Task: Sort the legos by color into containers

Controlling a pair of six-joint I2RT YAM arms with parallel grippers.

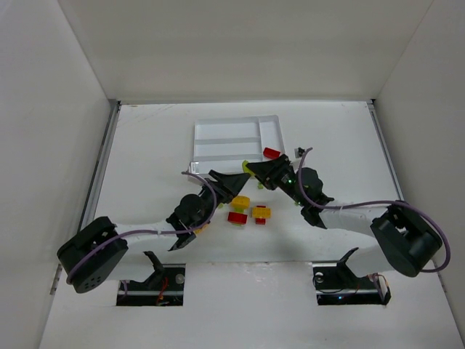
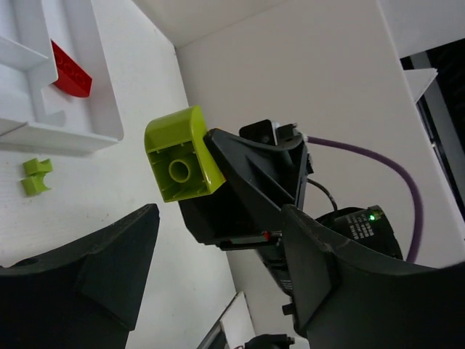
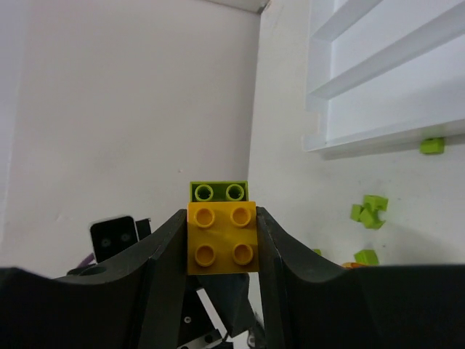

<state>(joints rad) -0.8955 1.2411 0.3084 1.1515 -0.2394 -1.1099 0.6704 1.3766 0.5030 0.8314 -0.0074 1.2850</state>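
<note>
White table, walled on three sides.

Flat white rectangular plastic tray lies at 12 o'clock from the two grippers. It has three long parallel slots and one crosswise slot on its 3 o'clock side.

Left gripper: jaws wide, nothing between them. It meets the right gripper tip to tip.

Right gripper: clamped on a two-brick clump, a yellow-orange plastic brick with a lime green one stacked behind it. The clump looks to be held off the table, just at 6 o'clock of the tray's near edge.

Progress, as judged: early.
- Done: one red plastic brick lies in the crosswise slot, at its 6 o'clock end. Nothing shows in the long slots as far as the wrist views reach.
- Left, on the table: two yellow-and-red clumps side by side at 6 o'clock of the grippers, one and its neighbour at 3 o'clock.
- Left, smallest: tiny lime green pieces scattered on the table near the tray's edge, none inside it.

The mixed clumps likely need splitting before any colour can be slotted, the held one first.
</note>
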